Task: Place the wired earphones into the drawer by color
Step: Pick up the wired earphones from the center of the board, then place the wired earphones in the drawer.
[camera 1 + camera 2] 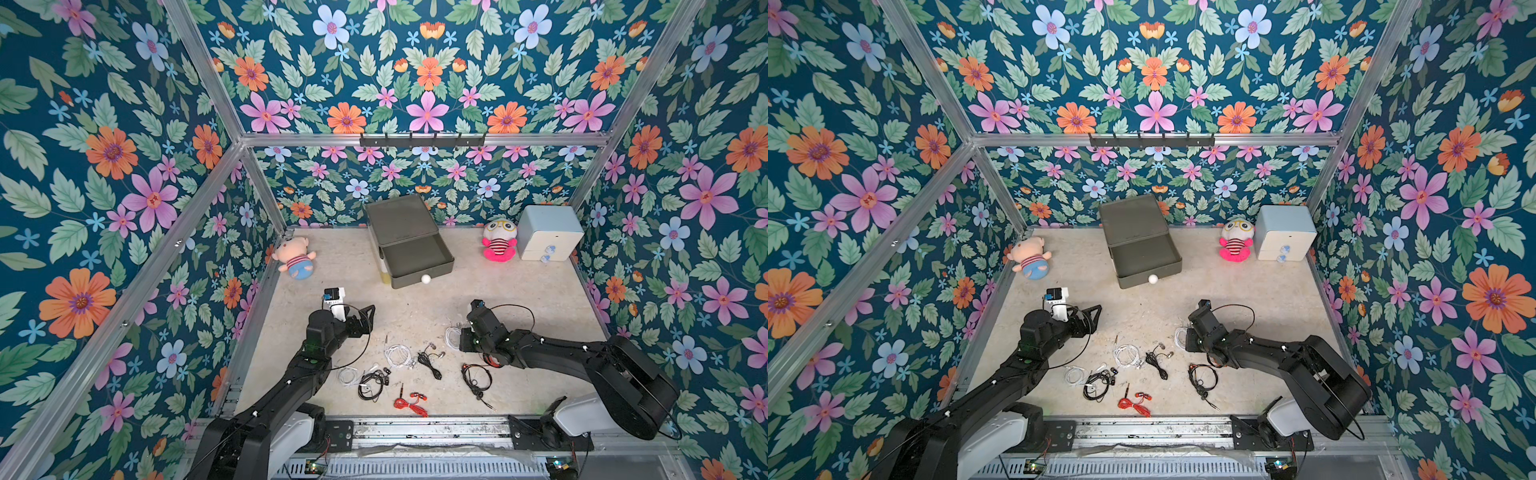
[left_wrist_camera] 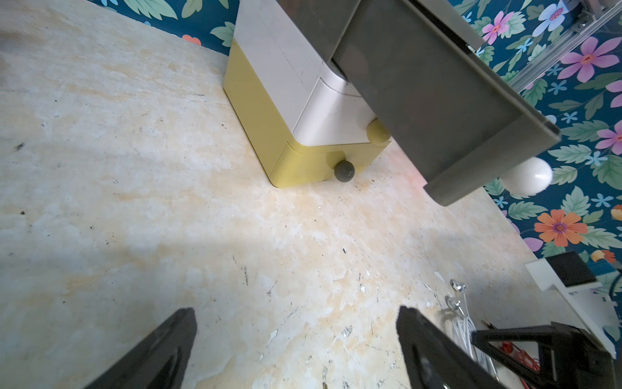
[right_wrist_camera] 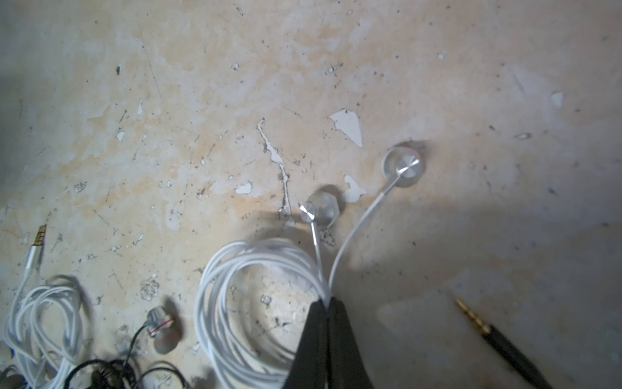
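Toward 6 o'clock on the bench (image 1: 519, 291), in a top view, the earphones (image 1: 397, 355) lie scattered as loose coils, white, black and red, well apart from the drawer (image 1: 415, 257); that drawer stands pulled open at 12 o'clock, seemingly so a coil can be dropped in from above; the unit under it has a white drawer (image 2: 323, 111) and a yellow drawer (image 2: 303, 161), both apparently shut, probably one per colour; the right hand (image 3: 324, 303) is clenched on the white coil (image 3: 208, 303) at 1 o'clock of the heap, pinching several strands where the two earbud leads leave the loop, likely so the bundle lifts as one; the coil and its earbuds (image 3: 402, 166) appear to rest on the bench, not yet lifted; the left hand (image 2: 294, 313) is released, jaws wide apart, holding and touching nothing, poised over bare bench near 9 o'clock and facing the drawers, probably ready to work a knob (image 2: 344, 170).
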You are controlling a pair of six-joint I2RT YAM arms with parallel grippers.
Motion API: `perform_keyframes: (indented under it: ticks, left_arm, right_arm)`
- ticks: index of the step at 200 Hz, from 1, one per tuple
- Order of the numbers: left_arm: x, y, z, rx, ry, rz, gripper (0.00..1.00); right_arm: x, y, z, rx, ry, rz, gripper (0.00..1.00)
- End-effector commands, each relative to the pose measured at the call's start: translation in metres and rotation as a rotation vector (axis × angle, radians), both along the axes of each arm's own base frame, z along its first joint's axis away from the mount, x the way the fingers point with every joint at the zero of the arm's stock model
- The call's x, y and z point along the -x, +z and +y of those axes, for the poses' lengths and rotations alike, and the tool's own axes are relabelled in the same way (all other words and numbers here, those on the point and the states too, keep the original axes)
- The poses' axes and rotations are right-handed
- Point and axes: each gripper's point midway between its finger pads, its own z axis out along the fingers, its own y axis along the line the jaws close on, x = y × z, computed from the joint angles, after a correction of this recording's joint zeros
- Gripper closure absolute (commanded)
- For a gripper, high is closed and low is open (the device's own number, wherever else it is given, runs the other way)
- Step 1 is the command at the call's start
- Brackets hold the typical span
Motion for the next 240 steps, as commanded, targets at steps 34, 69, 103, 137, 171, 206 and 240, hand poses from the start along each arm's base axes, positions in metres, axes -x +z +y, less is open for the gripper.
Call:
perform_keyframes:
  ticks: [34,69,103,137,171,206,240]
  left_arm:
    - [-0.002,0.006,0.001,-0.011,0.005,-0.035,0.01]
    - [-0.001,0.007,0.002,-0.01,0.005,-0.037,0.01]
    - [0.0,0.008,0.002,-0.008,0.006,-0.044,0.01]
    - [0.0,0.01,0.0,0.001,-0.001,-0.046,0.01]
    - [0.001,0.013,-0.002,0.017,-0.011,-0.05,0.01]
    - [0.003,0.015,-0.001,0.023,-0.009,-0.066,0.01]
    - [0.002,0.014,-0.001,0.016,-0.012,-0.068,0.01]
  right_arm:
    - [-0.008,0.037,-0.007,-0.033,-0.046,-0.098,1.0]
    - [-0.014,0.075,-0.013,-0.091,-0.084,-0.217,1.0]
    - [-0.017,0.119,-0.023,-0.133,-0.119,-0.334,1.0]
    - [-0.018,0.165,-0.037,-0.175,-0.163,-0.471,1.0]
    - [-0.02,0.2,-0.043,-0.197,-0.176,-0.563,1.0]
    - [-0.023,0.219,-0.038,-0.221,-0.164,-0.597,1.0]
    - [-0.026,0.249,-0.032,-0.274,-0.139,-0.665,1.0]
